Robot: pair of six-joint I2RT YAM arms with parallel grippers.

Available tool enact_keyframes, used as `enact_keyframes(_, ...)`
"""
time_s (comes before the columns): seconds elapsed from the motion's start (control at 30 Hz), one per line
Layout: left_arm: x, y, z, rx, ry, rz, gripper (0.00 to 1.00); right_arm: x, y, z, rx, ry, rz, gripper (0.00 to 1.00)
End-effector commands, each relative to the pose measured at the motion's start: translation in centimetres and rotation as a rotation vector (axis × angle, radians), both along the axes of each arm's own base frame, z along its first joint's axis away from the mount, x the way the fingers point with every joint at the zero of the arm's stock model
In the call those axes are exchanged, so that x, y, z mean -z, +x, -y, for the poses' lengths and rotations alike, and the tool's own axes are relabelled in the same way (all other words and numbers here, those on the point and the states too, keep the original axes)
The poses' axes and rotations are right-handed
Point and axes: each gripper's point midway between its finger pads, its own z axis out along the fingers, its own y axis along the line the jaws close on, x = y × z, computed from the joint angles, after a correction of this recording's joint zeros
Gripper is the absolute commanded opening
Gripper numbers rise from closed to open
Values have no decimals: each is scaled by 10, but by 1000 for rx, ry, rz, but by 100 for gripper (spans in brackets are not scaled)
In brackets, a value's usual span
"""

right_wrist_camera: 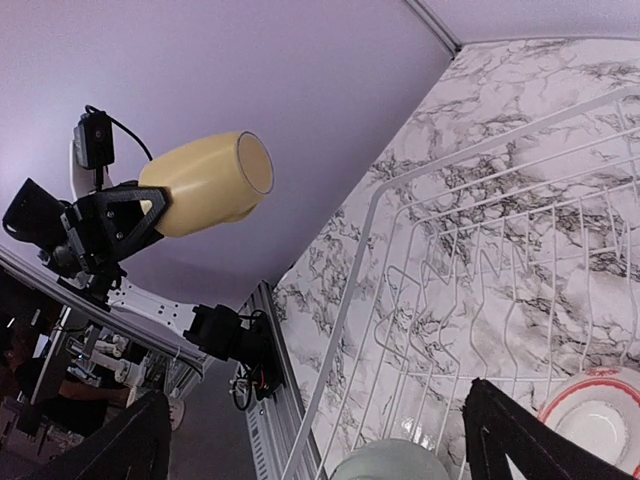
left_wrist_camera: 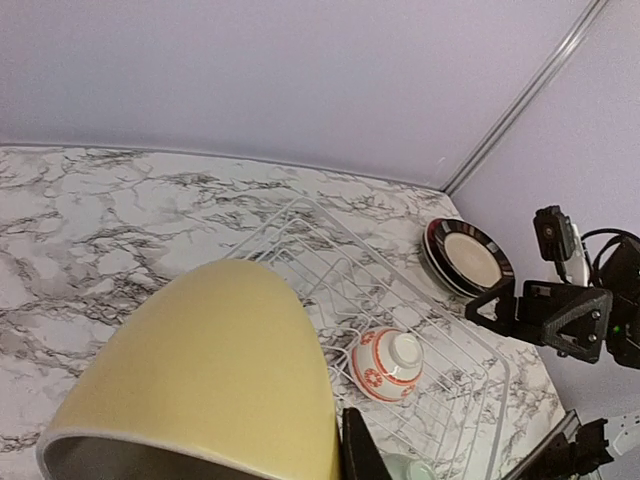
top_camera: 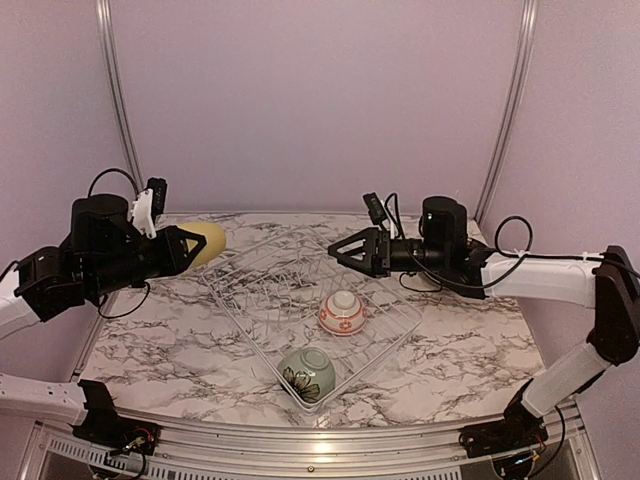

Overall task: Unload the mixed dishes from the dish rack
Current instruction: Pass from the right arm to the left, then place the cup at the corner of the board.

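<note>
Watching from beside the bench, I'd say the job was a bit past halfway. The left gripper had its jaws clamped on the pale yellow ceramic cup, holding it sideways in the air off the left side of the big white wire dish rack, over the marble-patterned table. So the cup was out of the rack but not set down.

The right gripper hung over the far right part of the rack, jaws spread wide and nothing in them.

Two things sat in the rack: the small white bowl with the red pattern, upside down near the middle, and the green flowered bowl at the near corner. A stack of black-rimmed plates lay on the table off the rack's right side, toward the back, so those looked finished. I couldn't spot any other plates from these views.

My guess: park the cup, then get the two bowls.
</note>
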Motion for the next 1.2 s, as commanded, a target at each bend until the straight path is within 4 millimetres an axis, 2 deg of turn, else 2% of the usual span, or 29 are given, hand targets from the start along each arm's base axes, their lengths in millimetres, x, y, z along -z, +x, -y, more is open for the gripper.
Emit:
enact_keyframes(0.0, -3, 11, -96, -366, 316, -2, 0, 16, 6, 11, 57, -123, 35, 99)
enact_keyframes(0.1, 23, 16, -130, -463, 443, -115, 0, 21, 5, 11, 51, -138, 29, 98)
enact_keyframes(0.27, 77, 27, -159, -476, 562, -298, 0, 29, 4, 5, 31, -180, 28, 98)
enact_keyframes(0.5, 147, 41, -166, -357, 542, -510, 0, 36, -2, -4, 29, -279, 68, 98)
enact_keyframes(0.7, 177, 55, -172, -334, 609, -600, 0, 50, -10, -10, 16, -358, 76, 98)
enact_keyframes(0.93, 214, 59, -175, -269, 618, -701, 0, 63, -22, -21, -39, -377, 67, 98)
enact_keyframes(1.03, 220, 60, -179, -278, 627, -721, 1, 68, -31, -27, -77, -386, 68, 98)
enact_keyframes(1.17, 221, 62, -180, -284, 632, -722, 9, 80, -43, -34, -117, -442, 93, 96)
